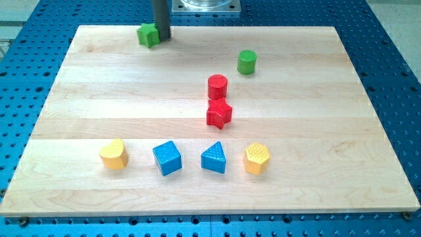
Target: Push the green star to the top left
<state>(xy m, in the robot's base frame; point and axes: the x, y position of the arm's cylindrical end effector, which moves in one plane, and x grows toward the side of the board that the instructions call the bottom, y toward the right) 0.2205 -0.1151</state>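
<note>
The green star (pixel 148 34) lies near the board's top edge, left of centre. My tip (pixel 162 37) stands right against the star's right side, touching it; the dark rod rises from there out of the view's top. A green cylinder (pixel 247 62) stands to the right, well apart from the star.
A red cylinder (pixel 218 86) and a red star (pixel 219 113) sit together near the middle. Along the view's bottom stand a yellow heart (pixel 114 154), a blue cube (pixel 167 158), a blue triangle (pixel 214 158) and a yellow hexagon (pixel 257 158). The wooden board (pixel 99 99) lies on a blue perforated table.
</note>
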